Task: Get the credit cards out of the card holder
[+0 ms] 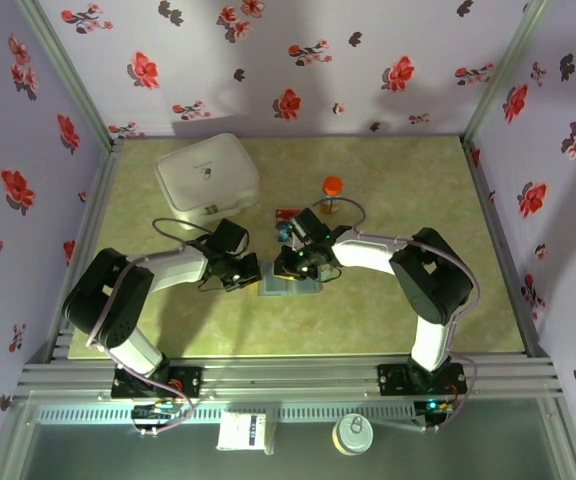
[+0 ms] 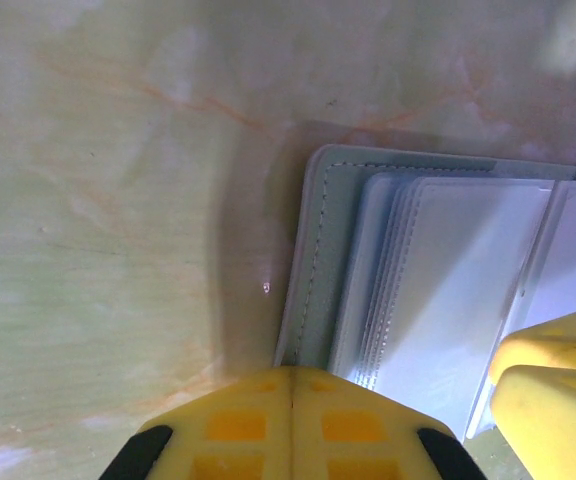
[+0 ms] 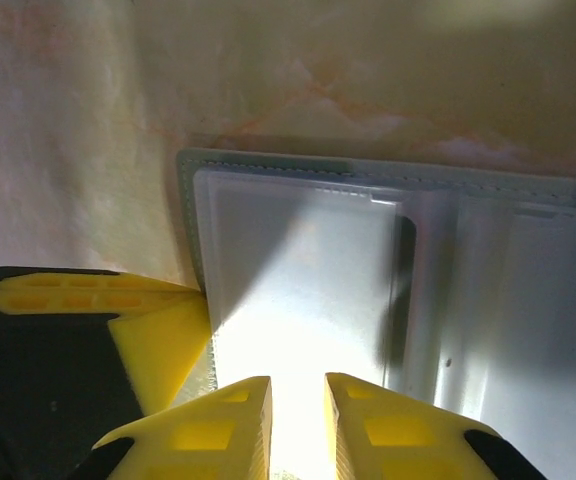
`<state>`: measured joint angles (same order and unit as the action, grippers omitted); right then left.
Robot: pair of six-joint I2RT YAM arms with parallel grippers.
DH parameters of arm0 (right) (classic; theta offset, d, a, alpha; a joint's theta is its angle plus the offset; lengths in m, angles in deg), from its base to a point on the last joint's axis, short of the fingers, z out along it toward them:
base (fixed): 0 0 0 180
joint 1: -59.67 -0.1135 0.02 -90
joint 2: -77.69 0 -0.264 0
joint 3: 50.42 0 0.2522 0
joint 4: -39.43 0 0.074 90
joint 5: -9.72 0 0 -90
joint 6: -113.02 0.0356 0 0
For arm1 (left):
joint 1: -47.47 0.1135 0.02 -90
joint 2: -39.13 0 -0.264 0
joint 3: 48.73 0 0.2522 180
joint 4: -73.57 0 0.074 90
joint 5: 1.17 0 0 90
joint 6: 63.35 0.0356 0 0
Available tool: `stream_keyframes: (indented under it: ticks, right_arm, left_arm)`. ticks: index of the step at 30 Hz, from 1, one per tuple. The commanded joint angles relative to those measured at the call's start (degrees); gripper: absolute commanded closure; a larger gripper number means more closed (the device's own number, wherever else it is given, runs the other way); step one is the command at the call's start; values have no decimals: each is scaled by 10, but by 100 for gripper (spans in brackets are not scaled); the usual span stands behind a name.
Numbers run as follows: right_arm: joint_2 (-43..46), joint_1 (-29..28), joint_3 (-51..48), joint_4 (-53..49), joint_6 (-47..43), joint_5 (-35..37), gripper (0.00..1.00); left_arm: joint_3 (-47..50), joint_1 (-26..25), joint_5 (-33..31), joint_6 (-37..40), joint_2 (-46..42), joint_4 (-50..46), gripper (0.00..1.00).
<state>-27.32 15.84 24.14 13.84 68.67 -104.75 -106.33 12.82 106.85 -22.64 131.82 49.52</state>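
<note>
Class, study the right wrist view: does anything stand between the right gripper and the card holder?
Nothing visible does: the right gripper hangs directly over the clear pockets of the open card holder.

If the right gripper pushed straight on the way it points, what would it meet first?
Most likely the open card holder, its clear sleeve lying just ahead of the right gripper; depth is unclear.

no legible text or numbers, dark mark on the white case (image 1: 208,172) too small to read
</note>
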Motion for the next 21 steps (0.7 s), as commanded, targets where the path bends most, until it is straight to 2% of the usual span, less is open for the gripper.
stream_keyframes:
  ticks: [1,21]
  right_arm:
    - [-8,-4,6,-21,-5,2,77]
    - [7,2,9,-73,-31,50,76]
  left_arm:
    - [-6,-3,-4,13,18,-17,98]
    - [-3,-3,-6,15,21,-20,99]
